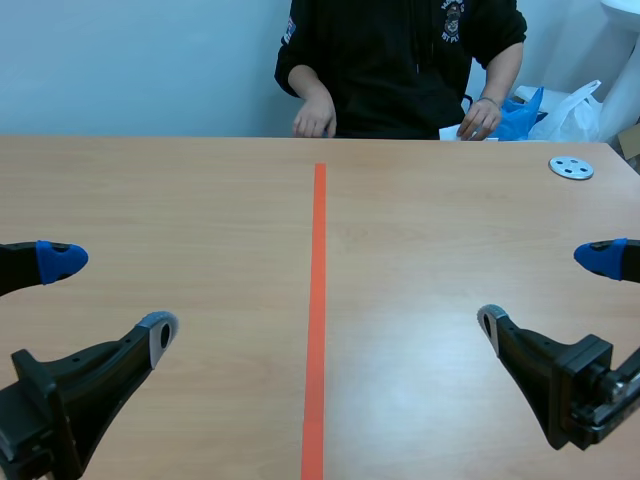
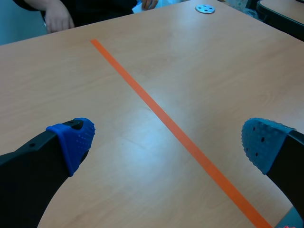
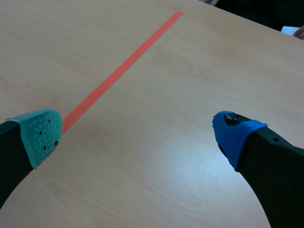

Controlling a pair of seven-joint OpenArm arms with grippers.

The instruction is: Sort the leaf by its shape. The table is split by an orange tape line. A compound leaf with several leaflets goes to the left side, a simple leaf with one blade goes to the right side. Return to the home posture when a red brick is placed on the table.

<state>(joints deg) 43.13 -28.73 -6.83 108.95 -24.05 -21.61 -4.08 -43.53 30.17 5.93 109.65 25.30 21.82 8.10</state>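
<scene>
- The left gripper (image 1: 110, 295) hangs low over the left side of the counter (image 1: 180, 200), its fingers wide apart with nothing between them
- The right gripper (image 1: 545, 290) hangs low over the right side, fingers also wide apart
- The orange line (image 1: 319, 300) runs down the middle, between the two
- A small grey disc (image 1: 571, 168) lies far back on the right
- A person (image 1: 400, 60) sits at the far edge, both hands resting there

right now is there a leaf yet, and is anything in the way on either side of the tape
No leaf is in view. Nothing visible blocks either side of the tape: only a small disc lies far right, and a person's hands rest at the far edge.
</scene>
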